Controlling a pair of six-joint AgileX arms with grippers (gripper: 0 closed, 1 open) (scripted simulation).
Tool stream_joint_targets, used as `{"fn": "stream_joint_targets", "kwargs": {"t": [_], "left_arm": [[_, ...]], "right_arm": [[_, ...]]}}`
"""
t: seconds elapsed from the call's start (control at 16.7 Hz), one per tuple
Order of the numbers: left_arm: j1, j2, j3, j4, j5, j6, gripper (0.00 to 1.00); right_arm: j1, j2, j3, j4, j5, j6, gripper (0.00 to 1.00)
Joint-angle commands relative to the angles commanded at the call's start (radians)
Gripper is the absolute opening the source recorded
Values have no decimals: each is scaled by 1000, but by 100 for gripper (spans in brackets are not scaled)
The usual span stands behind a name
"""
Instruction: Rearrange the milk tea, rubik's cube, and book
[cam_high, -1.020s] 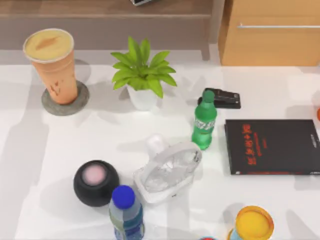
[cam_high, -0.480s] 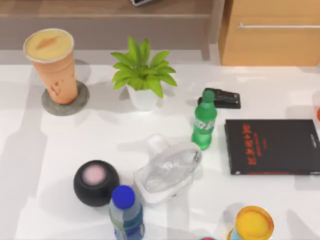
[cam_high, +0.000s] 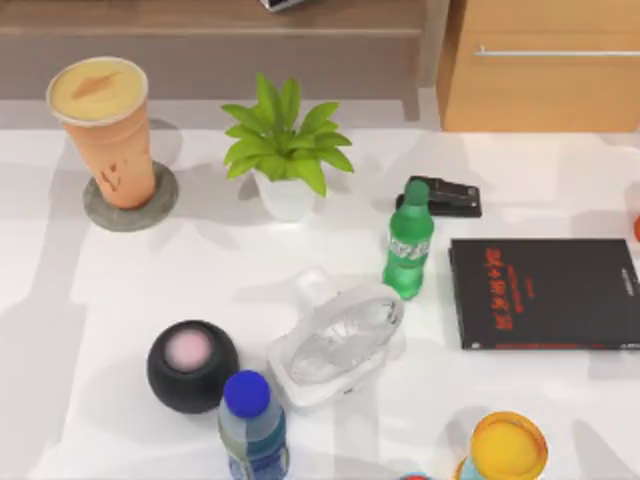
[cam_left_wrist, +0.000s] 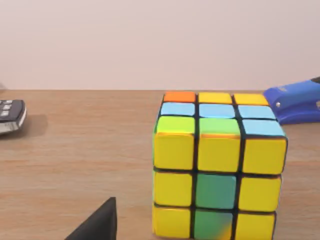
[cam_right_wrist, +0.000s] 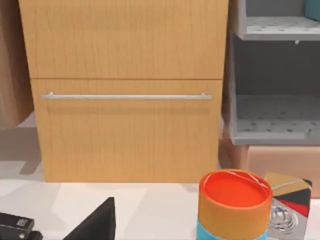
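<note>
Nothing standing on the tabletop (cam_high: 210, 270) has shifted since a second ago. Only the soft grey shadows across its left side have slid a little, so I judge an arm is travelling overhead rather than handling anything.

The milk tea (cam_high: 103, 130) stands upright on its grey coaster (cam_high: 130, 208) at the far left corner, untouched. The left wrist view looks close on the rubik's cube (cam_left_wrist: 217, 165), which sits square on a wooden surface (cam_left_wrist: 85, 150) with a blue stapler (cam_left_wrist: 295, 102) behind it.

A dark edge of the left hand (cam_left_wrist: 97, 225) juts in near the cube, apart from it. How far that hand is open I cannot tell. To me the cube looks like the next thing to be picked up.

The right hand (cam_right_wrist: 97, 225) faces a wooden drawer front (cam_right_wrist: 125, 90) and an orange-lidded can (cam_right_wrist: 235, 205). Its opening I cannot tell either.
</note>
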Motion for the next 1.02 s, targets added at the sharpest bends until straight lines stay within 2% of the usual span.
{"fn": "stream_joint_targets", "kwargs": {"t": [0.24,0.78,1.02], "left_arm": [[4,-323,-298,-18,-7,-3,100],[13,-1253,-1173,-76,-23,-9,100],[14,-1504,-1420,-89,-28,-10,100]], "right_arm": [[0,0,0,0,0,0,100],[0,0,0,0,0,0,100],[0,0,0,0,0,0,100]]}}
